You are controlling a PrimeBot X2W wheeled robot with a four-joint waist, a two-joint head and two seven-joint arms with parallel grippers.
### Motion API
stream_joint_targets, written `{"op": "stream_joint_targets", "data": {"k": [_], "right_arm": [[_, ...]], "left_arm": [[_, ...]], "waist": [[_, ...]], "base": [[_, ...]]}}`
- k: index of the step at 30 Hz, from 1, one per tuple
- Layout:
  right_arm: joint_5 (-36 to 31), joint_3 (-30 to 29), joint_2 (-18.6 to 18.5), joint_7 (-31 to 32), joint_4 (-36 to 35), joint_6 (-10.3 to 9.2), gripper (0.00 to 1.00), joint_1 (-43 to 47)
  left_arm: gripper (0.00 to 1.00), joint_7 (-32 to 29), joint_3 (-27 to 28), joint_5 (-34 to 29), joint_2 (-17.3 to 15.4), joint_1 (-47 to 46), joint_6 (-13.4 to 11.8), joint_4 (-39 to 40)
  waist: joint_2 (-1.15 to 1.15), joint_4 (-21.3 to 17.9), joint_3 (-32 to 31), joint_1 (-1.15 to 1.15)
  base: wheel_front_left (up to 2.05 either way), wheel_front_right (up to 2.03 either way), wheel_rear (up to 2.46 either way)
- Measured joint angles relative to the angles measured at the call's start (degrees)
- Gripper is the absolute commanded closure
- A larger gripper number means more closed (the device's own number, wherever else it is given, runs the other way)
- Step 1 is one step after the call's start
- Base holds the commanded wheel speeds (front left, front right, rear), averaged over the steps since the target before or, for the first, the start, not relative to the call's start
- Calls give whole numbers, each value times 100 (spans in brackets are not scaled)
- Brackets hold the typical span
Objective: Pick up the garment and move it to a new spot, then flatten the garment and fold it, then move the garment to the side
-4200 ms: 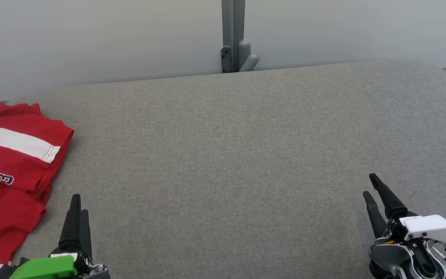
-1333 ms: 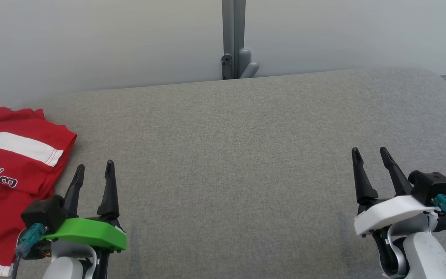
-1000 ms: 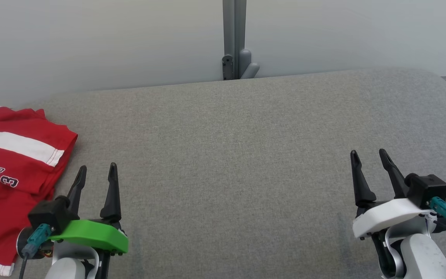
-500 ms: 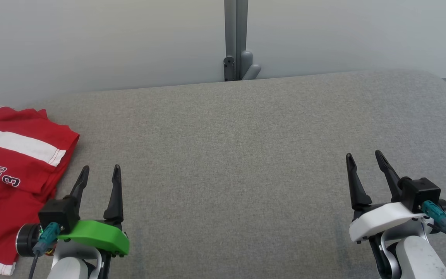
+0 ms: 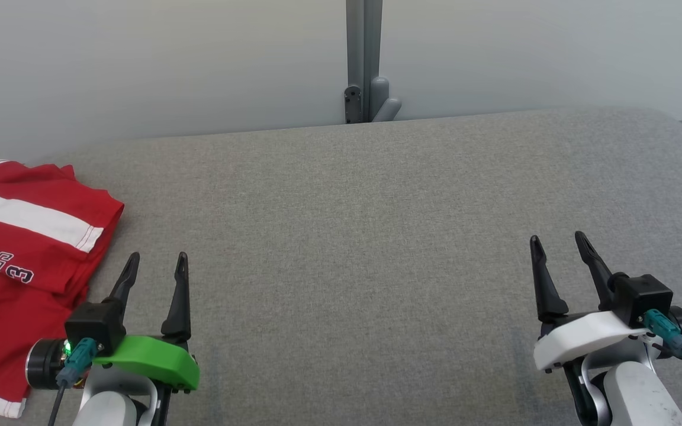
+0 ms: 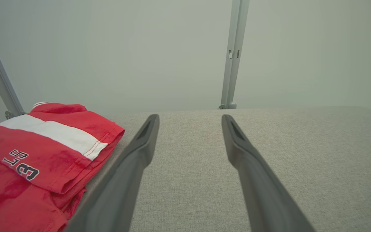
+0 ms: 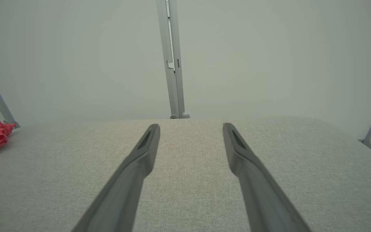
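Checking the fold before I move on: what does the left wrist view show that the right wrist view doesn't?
Left wrist view: the left gripper, open, beside the folded garment, with its white stripe and dark lettering. Right wrist view: the right gripper, open, with the garment just a red edge at far left. Both: the grey padded surface, pale wall and upright grey post.

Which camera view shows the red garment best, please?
The left wrist view: the red garment lies close, its white stripe and lettering sharp. The head view crops it at the left edge; the right wrist view catches a red corner.
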State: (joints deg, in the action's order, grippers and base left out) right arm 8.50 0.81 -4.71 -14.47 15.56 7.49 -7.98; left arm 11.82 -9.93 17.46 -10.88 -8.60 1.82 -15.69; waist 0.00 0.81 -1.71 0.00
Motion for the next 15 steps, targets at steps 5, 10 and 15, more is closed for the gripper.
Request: {"op": "stream_joint_targets", "data": {"k": [5,10,15], "right_arm": [[41,-15,19,8,14,0,0,-1],[54,-67,32,10,16,0,0,3],[45,-73,38,10,-23,0,0,5]], "left_arm": [[0,-1,3,65,2,-2,0,-9],[0,-13,-11,105,14,-18,0,-22],[0,4,33,157,40,-90,-68,0]], "waist": [[0,12,5,0],[0,69,0,0],[0,243,4,0]], "base": [[0,0,0],[0,0,0],[0,0,0]]}}
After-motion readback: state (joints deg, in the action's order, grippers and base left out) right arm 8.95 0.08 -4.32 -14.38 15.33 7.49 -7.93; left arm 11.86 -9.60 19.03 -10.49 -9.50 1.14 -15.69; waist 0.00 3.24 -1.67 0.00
